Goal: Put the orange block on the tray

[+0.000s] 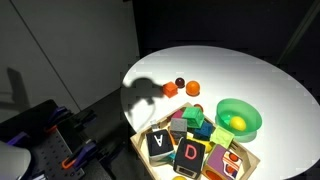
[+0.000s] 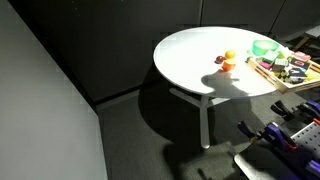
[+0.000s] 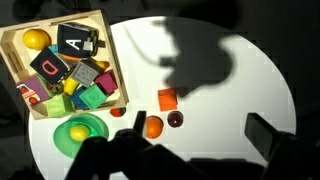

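Note:
The orange block (image 3: 167, 98) lies on the white round table (image 3: 230, 90), a short way from the wooden tray (image 3: 113, 55) that holds letter blocks and coloured blocks. The block also shows in both exterior views (image 1: 170, 89) (image 2: 227, 67). My gripper (image 3: 200, 125) shows only in the wrist view. It is open and empty, high above the table, with the block just beyond its left finger. The tray also shows in both exterior views (image 1: 150, 158) (image 2: 283, 77).
An orange ball (image 3: 152, 127) and a dark red ball (image 3: 175, 119) lie next to the block. A green bowl (image 3: 78, 131) with a yellow thing in it stands beside the tray. The arm's shadow falls across the table (image 1: 140, 95).

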Motion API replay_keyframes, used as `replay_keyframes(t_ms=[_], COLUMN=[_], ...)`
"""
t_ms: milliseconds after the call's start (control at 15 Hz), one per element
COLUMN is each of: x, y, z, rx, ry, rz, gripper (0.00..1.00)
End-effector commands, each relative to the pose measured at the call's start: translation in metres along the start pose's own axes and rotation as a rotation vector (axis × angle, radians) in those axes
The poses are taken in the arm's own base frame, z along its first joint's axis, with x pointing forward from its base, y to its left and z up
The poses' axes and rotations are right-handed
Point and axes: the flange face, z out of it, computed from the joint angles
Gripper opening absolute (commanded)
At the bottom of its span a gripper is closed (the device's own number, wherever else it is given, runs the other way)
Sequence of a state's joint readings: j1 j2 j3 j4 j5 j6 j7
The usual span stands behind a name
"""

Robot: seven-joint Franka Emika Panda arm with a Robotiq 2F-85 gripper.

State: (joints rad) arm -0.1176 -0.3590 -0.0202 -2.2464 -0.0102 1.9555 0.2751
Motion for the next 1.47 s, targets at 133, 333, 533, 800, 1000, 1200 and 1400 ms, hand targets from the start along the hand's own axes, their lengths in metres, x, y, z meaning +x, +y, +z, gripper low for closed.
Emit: replay_keyframes(t_ms=[133, 333, 533, 800, 1000, 1200, 1400], x=[0.006, 0.006, 0.006, 0.016, 0.033, 0.050, 0.068], y=[0.005, 0.004, 0.004, 0.019, 0.040, 0.062, 0.076], z=[0.005, 0.007, 0.007, 0.013, 0.027, 0.049, 0.075], rx=[-0.012, -0.013, -0.013, -0.020, -0.021, -0.030, -0.048], ry=[0.017, 0.014, 0.014, -0.015, -0.064, -0.126, -0.148], rz=[-0.025, -0.026, -0.027, 0.007, 0.049, 0.074, 0.061], gripper=[1.00, 1.00, 1.00, 1.00, 1.00, 1.00, 1.00])
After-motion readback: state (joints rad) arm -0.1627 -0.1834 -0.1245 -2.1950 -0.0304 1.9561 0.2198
